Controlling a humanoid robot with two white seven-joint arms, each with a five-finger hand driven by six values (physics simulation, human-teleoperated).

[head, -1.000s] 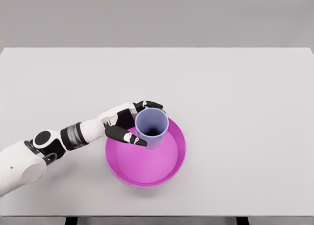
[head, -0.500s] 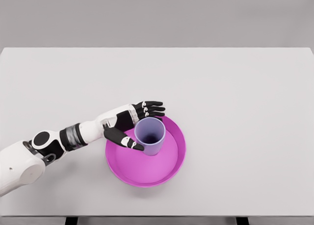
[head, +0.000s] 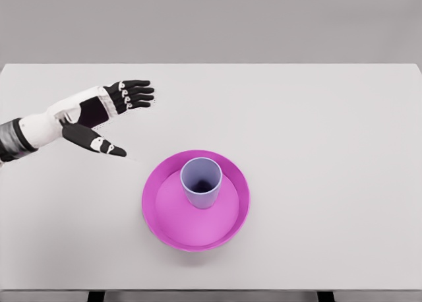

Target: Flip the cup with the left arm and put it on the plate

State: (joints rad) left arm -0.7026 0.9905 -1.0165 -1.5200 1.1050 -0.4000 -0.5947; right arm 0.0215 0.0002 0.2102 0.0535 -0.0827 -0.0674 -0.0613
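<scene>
Grey wall behind white worktop [head: 316, 117]: one purple cup [head: 201, 182] upright on one pink plate [head: 232, 216], left hand [head: 99, 114] spread, empty, well apart from both.

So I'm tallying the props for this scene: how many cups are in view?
1. The lilac cup stands upright, mouth up, inside the magenta plate near the table's front middle. The open left hand is off to the left, holding nothing. Nothing in view could hide another.
</scene>
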